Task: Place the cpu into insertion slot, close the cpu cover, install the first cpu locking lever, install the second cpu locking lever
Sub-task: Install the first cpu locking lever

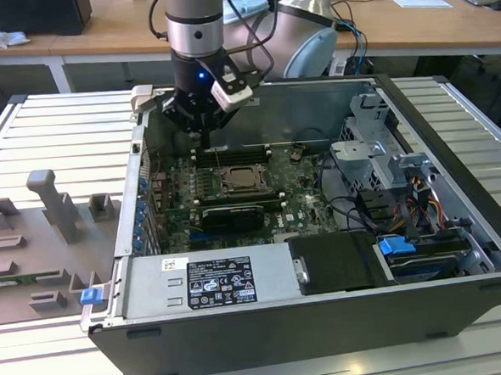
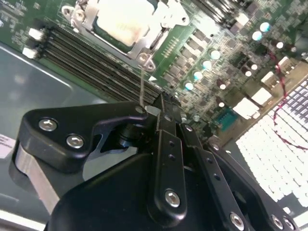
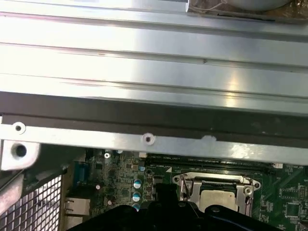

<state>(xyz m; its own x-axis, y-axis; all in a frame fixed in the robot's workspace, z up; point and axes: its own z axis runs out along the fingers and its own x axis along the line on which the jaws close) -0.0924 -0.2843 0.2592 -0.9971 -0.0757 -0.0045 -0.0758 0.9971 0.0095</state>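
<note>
Jaws together, seemingly pinching lever [image 2: 142, 82]; gripper [image 2: 156, 105] beside cover [image 2: 140, 44]; cpu [image 2: 126, 19] seated, cover down; levers not yet locked

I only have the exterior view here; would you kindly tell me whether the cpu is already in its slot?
Observer: It looks so: in the second wrist view the cpu lies flat with its pale face up.
Operator: Thank you. Is the cpu cover down?
Observer: In the first wrist view the cpu cover lies flat around the cpu.
Operator: And what is the end effector at?
Observer: In the second wrist view a thin locking lever stands up from the cover's corner and reaches the end effector.
</note>
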